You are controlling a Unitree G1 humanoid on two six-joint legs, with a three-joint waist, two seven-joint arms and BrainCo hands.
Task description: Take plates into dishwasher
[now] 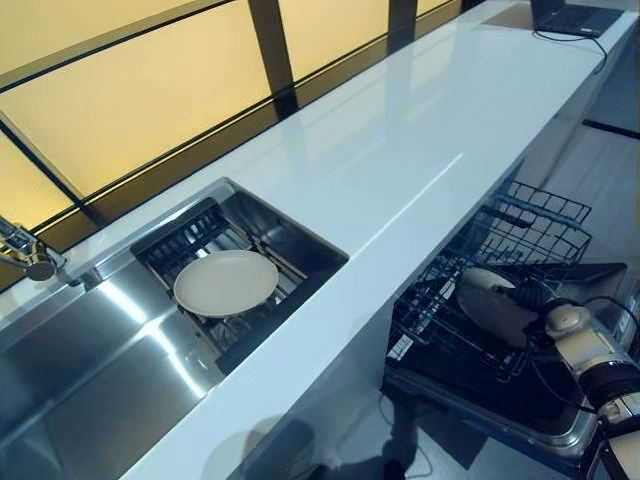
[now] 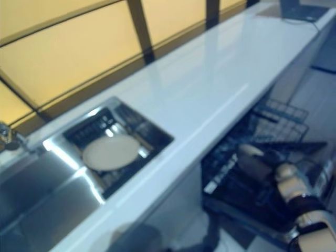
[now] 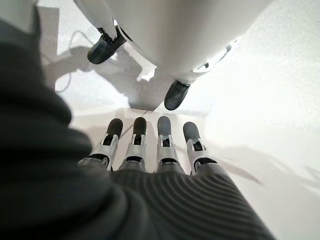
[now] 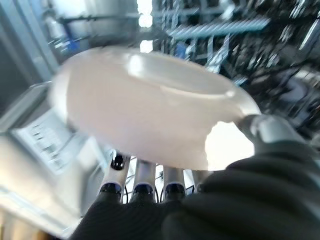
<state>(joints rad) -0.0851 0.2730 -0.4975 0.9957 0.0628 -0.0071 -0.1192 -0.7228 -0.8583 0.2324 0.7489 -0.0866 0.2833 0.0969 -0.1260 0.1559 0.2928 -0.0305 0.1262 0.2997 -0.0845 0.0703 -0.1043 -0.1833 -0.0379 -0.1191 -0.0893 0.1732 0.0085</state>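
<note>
A white plate (image 1: 226,282) lies flat on a dark wire rack in the sink basin (image 1: 290,235). A second white plate (image 4: 150,115) is in my right hand (image 4: 270,132), thumb over its rim and fingers (image 4: 142,182) beneath it. In the eye views that held plate (image 1: 492,305) is tilted over the wire rack (image 1: 440,325) of the open dishwasher, under the counter's front edge. My left hand (image 3: 150,145) shows only in its wrist view, fingers straight, holding nothing, pointing down at the pale floor.
A long white counter (image 1: 400,170) runs to the far right, with a laptop (image 1: 575,15) at its end. A steel draining area (image 1: 100,360) and a tap (image 1: 25,250) lie left of the basin. A further wire rack (image 1: 530,225) sticks out behind the held plate.
</note>
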